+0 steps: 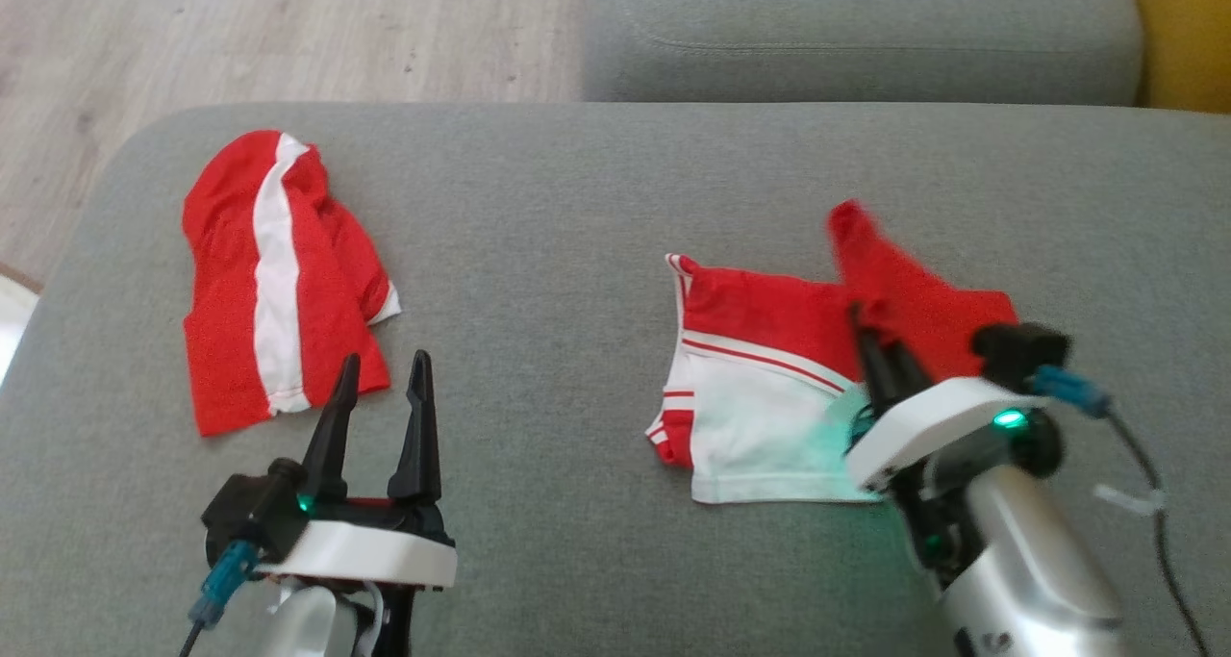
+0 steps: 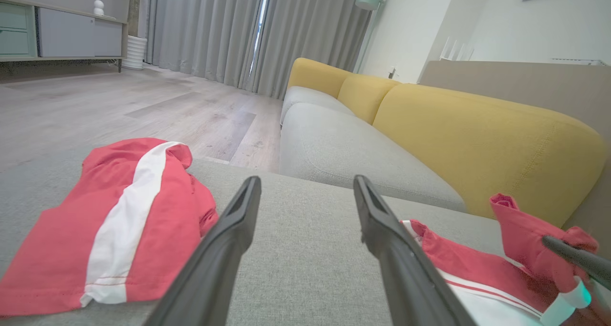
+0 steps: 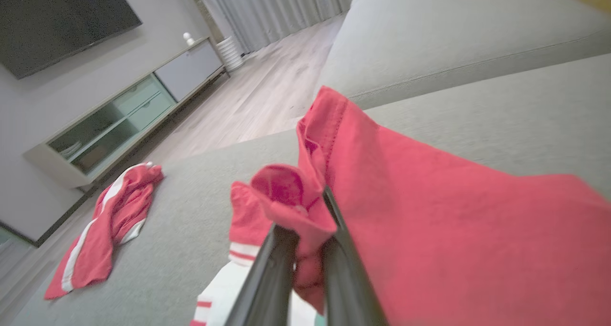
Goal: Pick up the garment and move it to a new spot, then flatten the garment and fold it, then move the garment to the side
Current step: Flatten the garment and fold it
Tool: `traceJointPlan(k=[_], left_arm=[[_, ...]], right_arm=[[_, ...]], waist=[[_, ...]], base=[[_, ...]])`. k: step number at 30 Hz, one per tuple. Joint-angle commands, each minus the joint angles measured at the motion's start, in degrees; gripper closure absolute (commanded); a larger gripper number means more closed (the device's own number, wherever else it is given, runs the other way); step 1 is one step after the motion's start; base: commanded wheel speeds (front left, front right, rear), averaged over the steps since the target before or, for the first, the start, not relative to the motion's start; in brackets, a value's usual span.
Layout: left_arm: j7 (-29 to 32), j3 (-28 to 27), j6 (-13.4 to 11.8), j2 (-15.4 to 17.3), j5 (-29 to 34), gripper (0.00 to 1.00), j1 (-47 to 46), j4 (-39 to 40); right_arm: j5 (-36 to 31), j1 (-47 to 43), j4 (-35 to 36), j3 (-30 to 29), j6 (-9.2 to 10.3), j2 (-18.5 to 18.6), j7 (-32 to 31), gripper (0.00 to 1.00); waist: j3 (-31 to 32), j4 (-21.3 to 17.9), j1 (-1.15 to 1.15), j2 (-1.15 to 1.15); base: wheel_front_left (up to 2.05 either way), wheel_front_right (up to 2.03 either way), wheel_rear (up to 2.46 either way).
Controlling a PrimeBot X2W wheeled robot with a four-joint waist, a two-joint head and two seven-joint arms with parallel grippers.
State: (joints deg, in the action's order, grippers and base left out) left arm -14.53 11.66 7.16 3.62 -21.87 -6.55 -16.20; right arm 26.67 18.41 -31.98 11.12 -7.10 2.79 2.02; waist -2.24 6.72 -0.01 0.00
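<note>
Head view: the fingers of our right gripper [image 1: 875, 349] pinch a red fold of the garment [image 1: 760, 397], right of centre on the grey cushion [image 1: 558, 253]; the left gripper [image 1: 383, 388] stands open (beside a second garment [image 1: 269, 282]). Left wrist view: the pinched fold seems small, though blurred. Right wrist view: we judge the bunched cloth could slip out, or drag crumpled.

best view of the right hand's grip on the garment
Right wrist view: the right hand pinches the garment close up. Head view shows it small from above; left wrist view, partly at its edge.
</note>
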Motion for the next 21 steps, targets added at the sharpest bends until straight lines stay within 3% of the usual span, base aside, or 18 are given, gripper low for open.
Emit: traceJointPlan(k=[1, 6, 18, 19, 21], left_arm=[[-0.47, -1.38, 0.33, 0.72, -0.05, 0.00, -1.50, 1.67], [-0.47, -0.92, 0.33, 0.78, -0.12, 0.00, -1.89, 1.45], [-0.47, -0.39, 0.33, 0.70, -0.37, 0.00, -2.35, 0.90], [-0.47, -0.35, 0.33, 0.75, -0.41, 0.00, -2.38, 0.83], [-0.47, -0.39, 0.33, 0.89, -0.52, 0.00, -2.46, 0.66]], right_arm=[[0.92, 1.58, 1.66, 2.78, -0.39, 0.10, 0.79, 1.00], [3.99, 2.63, -0.96, 9.97, -0.39, 0.10, 1.89, 1.00], [9.00, 6.07, -8.64, 19.01, -0.39, 0.10, 5.31, 1.00], [8.98, 6.31, -9.24, 20.23, -0.39, 0.10, 5.09, 0.00], [9.71, 6.40, -9.58, 23.02, -0.39, 0.10, 4.22, 0.00]], waist=[[-0.18, 0.54, 0.01, 0.00], [-0.76, 2.09, 0.01, 0.00], [-1.96, 4.41, 0.01, 0.00], [-2.01, 4.46, 0.01, 0.00], [-2.07, 4.48, 0.01, 0.00]], base=[[0.00, 0.00, 0.00], [0.00, 0.00, 0.00], [0.00, 0.00, 0.00], [0.00, 0.00, 0.00], [0.00, 0.00, 0.00]])
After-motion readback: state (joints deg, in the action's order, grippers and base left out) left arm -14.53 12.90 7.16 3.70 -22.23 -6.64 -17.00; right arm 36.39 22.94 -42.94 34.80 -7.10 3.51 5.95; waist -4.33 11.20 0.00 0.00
